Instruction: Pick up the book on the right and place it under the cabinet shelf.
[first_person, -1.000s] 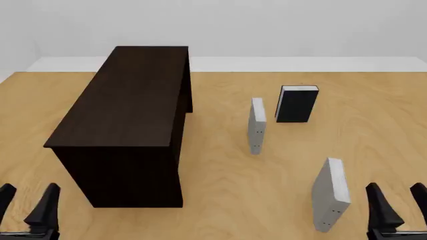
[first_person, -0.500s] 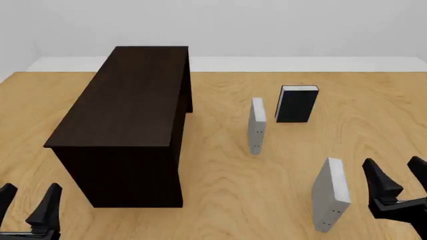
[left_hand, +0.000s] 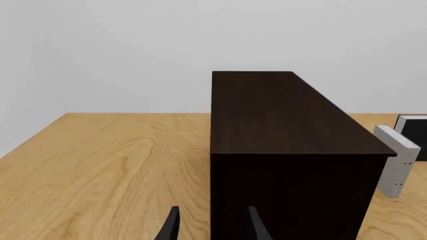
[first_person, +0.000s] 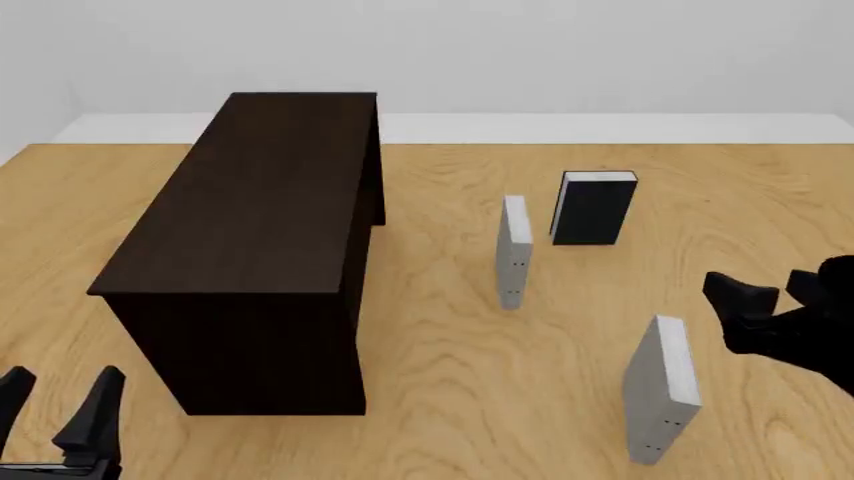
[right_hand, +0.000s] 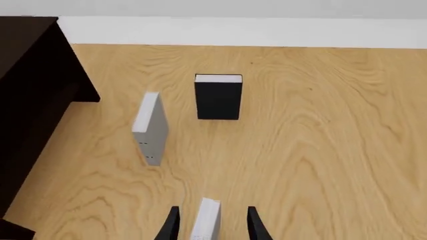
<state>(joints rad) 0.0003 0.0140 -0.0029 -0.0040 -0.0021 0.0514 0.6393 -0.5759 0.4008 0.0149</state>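
The right gripper (right_hand: 208, 225) has its fingers spread open, with the upright grey book (right_hand: 206, 220) not yet between them, untouched. The left gripper (first_person: 54, 410) has open fingers too, before the dark cabinet (first_person: 254, 230).

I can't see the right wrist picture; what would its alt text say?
Beyond the open fingers of the right tool stands the top edge of a light-grey book. Farther off on the wooden table stand a second grey book and a black book, upright, with the dark cabinet at one side.
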